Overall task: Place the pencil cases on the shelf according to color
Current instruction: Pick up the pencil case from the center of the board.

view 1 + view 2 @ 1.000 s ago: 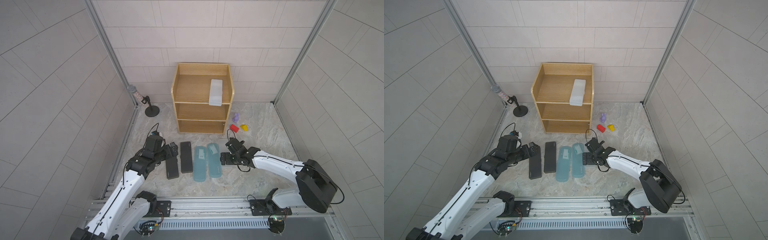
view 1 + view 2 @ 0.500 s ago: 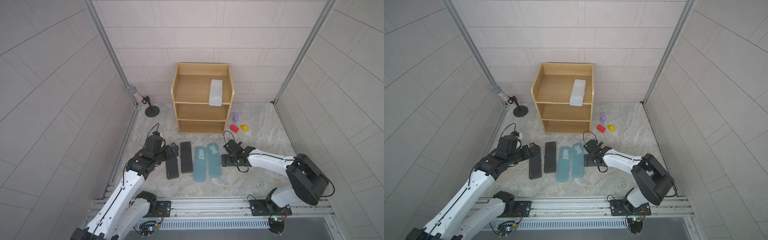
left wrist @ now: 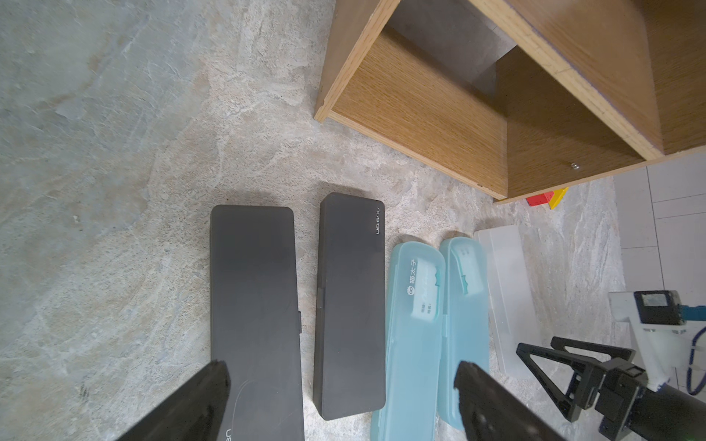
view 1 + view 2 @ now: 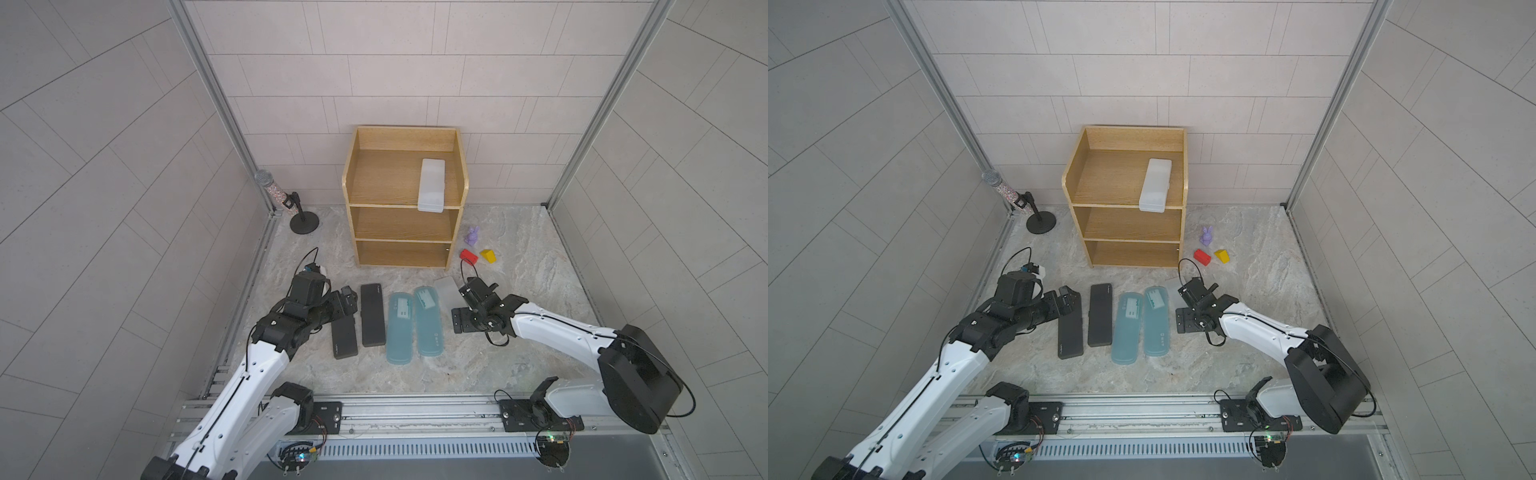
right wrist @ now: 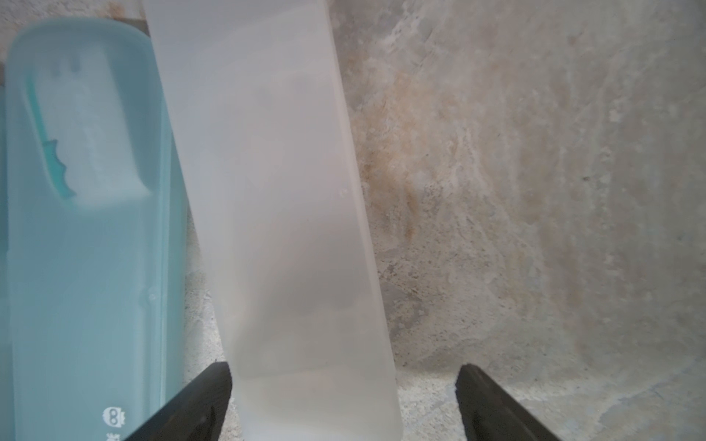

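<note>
1. Right wrist view: a frosted white rectangular plastic case [image 5: 282, 214] lies on the marbled tabletop [image 5: 535, 191] between the fingers [image 5: 198, 404] of the right gripper [image 5: 344, 376], which are spread wide, one tip just beside its edge.
2. In a top view, a second frosted white case [image 4: 432, 185] rests on the top level of the light-wood shelf [image 4: 374, 178], overhanging its front edge.
3. Two translucent teal cases [image 4: 400, 328] and two matte black cases [image 4: 372, 314] lie in a row before the shelf.
4. The left gripper [image 3: 342, 366] hangs above the black pair, fingers wide, holding nothing.
5. A purple bunny figure [image 4: 472, 235], red block [image 4: 468, 256] and yellow block [image 4: 488, 255] sit beside the shelf.
</note>
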You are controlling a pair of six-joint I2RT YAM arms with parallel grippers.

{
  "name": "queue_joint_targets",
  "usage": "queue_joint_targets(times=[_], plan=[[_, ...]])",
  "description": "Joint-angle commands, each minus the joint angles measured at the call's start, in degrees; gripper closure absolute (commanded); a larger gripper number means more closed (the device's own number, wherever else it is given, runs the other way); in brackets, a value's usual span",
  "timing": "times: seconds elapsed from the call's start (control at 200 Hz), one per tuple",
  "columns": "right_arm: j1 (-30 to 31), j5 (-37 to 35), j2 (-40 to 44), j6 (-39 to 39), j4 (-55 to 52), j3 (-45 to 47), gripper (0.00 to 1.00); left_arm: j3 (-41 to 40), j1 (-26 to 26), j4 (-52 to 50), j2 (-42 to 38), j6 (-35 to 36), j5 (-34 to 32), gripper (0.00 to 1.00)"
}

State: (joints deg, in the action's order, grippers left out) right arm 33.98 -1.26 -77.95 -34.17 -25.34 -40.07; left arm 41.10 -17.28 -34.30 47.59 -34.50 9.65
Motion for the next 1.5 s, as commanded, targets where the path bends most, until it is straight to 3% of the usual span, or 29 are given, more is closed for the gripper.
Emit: queue_joint_targets(times=[0.0, 0.54, 0.856, 1.171, 1.496], plan=[[0.0, 1.3, -1.7, 2.2, -0.2, -0.6, 0.04, -0.6, 0.1, 0.1, -0.7, 0.6, 0.0, 0.0], [1.9, -0.3, -6.7, 0.9, 2.2, 1.7, 0.06, -2.7, 0.2, 2.4, 0.4, -1.1, 0.3, 0.01], [3.6, -2.4, -9.4, -0.3, 2.4, 2.5, 0.19, -3.1, 0.2, 2.5, 0.4, -1.2, 0.0, 0.01], [10.4, -10.9, 0.6, -3.2, -9.8, 0.2, 0.43, -3.5, 0.1, 2.5, 0.0, -1.4, -1.0, 0.01], [15.7, -12.3, 16.1, -8.0, -19.6, -1.1, 0.53, -1.6, 0.1, 2.2, -0.3, -1.4, -0.9, 0.01]])
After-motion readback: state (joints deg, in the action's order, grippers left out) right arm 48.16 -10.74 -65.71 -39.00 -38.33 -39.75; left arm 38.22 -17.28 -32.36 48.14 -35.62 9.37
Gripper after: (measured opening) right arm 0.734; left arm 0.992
